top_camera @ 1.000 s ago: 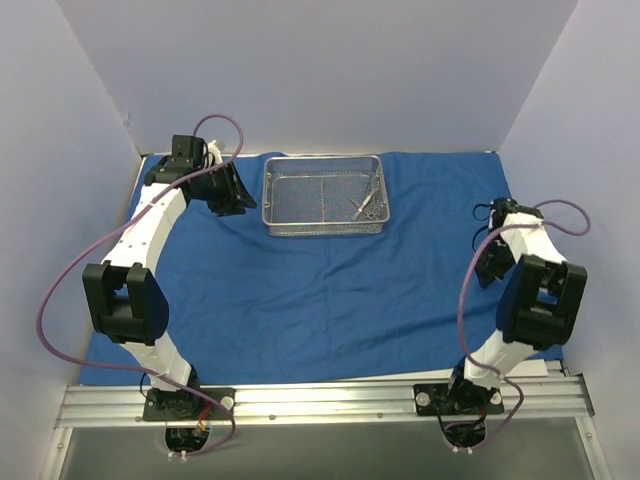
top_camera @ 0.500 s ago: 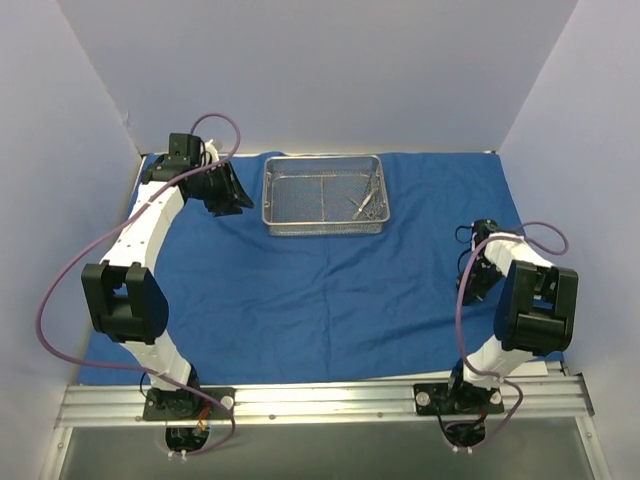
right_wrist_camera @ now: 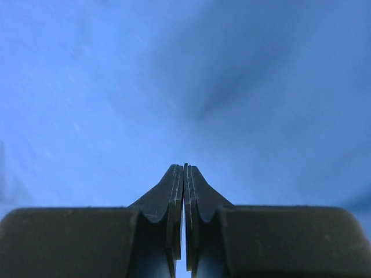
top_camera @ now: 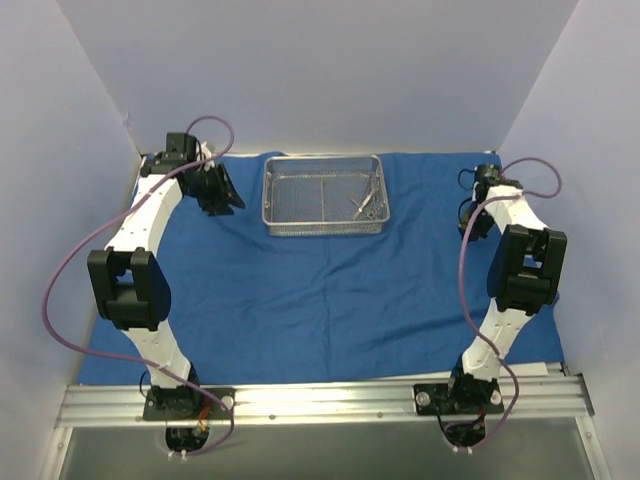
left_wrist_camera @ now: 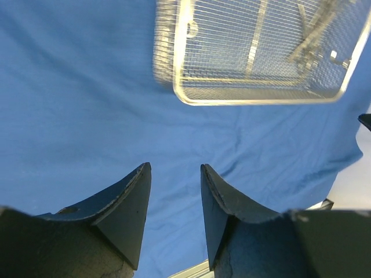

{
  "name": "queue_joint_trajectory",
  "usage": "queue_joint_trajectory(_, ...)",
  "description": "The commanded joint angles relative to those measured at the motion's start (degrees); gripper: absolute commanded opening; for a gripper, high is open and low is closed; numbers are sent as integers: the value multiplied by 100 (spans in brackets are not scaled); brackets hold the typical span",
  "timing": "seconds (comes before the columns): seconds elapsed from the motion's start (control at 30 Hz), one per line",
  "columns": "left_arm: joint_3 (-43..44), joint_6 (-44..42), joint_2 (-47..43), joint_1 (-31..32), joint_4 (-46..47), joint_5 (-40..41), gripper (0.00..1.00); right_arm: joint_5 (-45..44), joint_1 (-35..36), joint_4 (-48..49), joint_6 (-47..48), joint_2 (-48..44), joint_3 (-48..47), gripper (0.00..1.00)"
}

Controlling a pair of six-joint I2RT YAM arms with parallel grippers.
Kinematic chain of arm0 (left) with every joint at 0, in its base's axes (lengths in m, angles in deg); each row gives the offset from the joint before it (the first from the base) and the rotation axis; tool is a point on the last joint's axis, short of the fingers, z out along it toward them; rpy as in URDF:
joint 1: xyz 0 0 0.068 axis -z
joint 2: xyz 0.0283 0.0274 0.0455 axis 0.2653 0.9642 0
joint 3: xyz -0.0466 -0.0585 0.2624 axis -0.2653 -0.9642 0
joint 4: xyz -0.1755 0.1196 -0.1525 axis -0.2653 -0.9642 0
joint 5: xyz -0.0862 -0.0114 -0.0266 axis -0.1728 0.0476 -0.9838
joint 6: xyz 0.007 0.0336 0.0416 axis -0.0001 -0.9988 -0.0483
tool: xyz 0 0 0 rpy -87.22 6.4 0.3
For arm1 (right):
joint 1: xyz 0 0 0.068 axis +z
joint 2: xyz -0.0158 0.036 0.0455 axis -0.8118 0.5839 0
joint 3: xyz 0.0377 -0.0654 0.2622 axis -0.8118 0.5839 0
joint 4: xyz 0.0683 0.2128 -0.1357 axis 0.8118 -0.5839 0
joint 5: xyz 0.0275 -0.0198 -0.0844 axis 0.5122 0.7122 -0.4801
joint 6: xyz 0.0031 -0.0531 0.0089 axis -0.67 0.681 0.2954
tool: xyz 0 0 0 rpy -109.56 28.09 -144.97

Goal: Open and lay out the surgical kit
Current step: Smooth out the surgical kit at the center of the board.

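The large blue cloth wrap (top_camera: 330,290) lies opened out flat, with shallow creases, reaching from the arms' bases back to the far wall. On it, at the far middle, sits the rectangular silver wire-mesh tray (top_camera: 324,230), upright, its long side running left to right. The thin metal scissor-handled instruments (top_camera: 364,204) lie together in the tray's right-hand part, crossing one another; how many there are cannot be told. The left end effector (left_wrist_camera: 174,168) hangs over the far left of the cloth, near the tray's left end but apart from it. Its jaws are moderately parted, with only bare cloth showing between them. The right end effector (right_wrist_camera: 184,169) is over the far right of the cloth, well apart from the tray, its jaws pressed together with nothing between them; whether it touches the cloth cannot be told
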Motion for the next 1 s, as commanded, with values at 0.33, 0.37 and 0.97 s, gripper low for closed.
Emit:
queue_joint_trajectory(0.33,314,-73,597,-1039,-271,36,48,-126,33,442,602,2228,-1104,0)
queue_joint_trajectory(0.37,314,-64,632,-1084,-280,36,48,-214,50,407,664,2543,-1288,0)
queue_joint_trajectory(0.97,2044,76,2309,-1295,-69,379,40,1401,112,-104,849,2616,-4092,1)
